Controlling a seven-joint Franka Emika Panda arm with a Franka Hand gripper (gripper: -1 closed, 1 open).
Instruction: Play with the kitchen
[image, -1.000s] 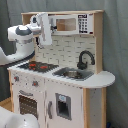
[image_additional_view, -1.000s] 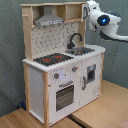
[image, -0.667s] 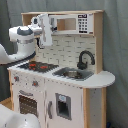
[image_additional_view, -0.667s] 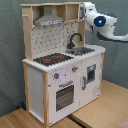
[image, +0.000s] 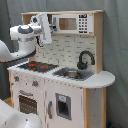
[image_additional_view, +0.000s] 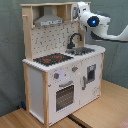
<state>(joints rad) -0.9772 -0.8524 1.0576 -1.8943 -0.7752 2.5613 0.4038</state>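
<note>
In the first exterior view, the arm's gripper (image: 46, 30) sits high at the kitchen's (image: 60, 95) upper shelf, above the stovetop (image: 39, 66); finger state cannot be determined. Faucet (image: 85, 59) and sink (image: 74, 74) lie rightward. Kitchen stands upright, centred in both exterior views.

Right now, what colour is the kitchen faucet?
Black faucet, clearest in the first exterior view.

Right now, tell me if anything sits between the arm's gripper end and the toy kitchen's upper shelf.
Nothing visible stands between them. The gripper end is already up against the top part of the toy kitchen, level with the grey hood in the second exterior view. No loose object shows on the stovetop or around the sink.
</note>
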